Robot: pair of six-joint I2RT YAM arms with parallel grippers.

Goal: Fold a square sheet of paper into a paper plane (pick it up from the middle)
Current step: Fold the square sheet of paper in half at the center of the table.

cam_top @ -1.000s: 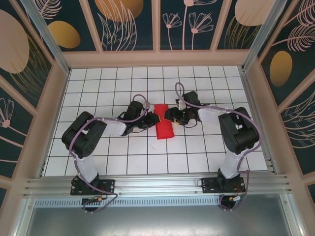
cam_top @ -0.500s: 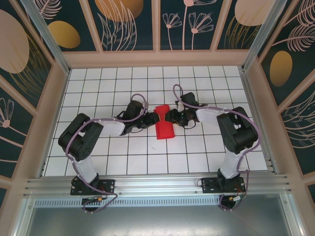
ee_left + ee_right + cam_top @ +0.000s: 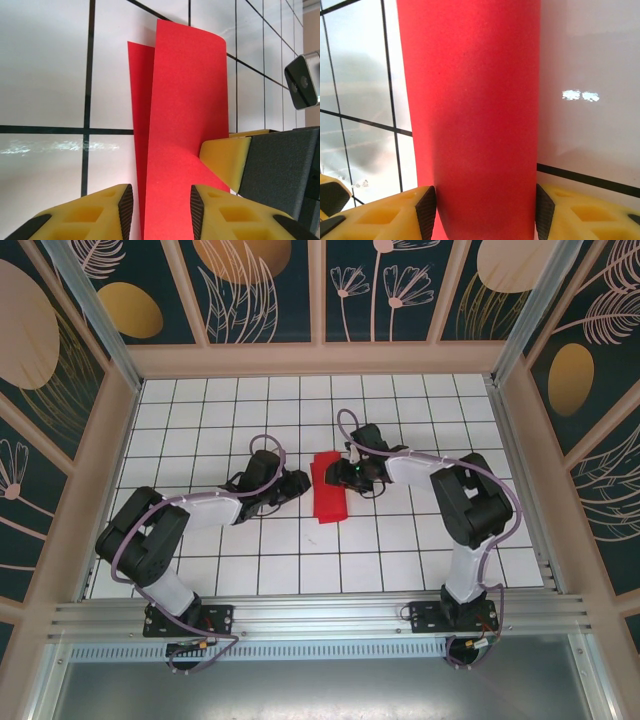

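The square sheet of paper is bright red and lies folded over on the white grid table, a strip about one tile wide. In the left wrist view the red paper shows a lower layer peeking out on its left. My left gripper sits at the strip's left edge, open, with the paper running between its yellow fingers. My right gripper reaches in from the right, open. Its pads flank the curved fold of the paper. One of its yellow fingers rests on the sheet.
The white grid table has wooden side walls and patterned panels around it. A metal rail runs along the near edge by the arm bases. The two grippers stand close together over the paper.
The left arm has swung lower and to the left, its gripper backing off to the paper's left edge. The right gripper has moved only slightly left over the sheet, which still has its curved fold.
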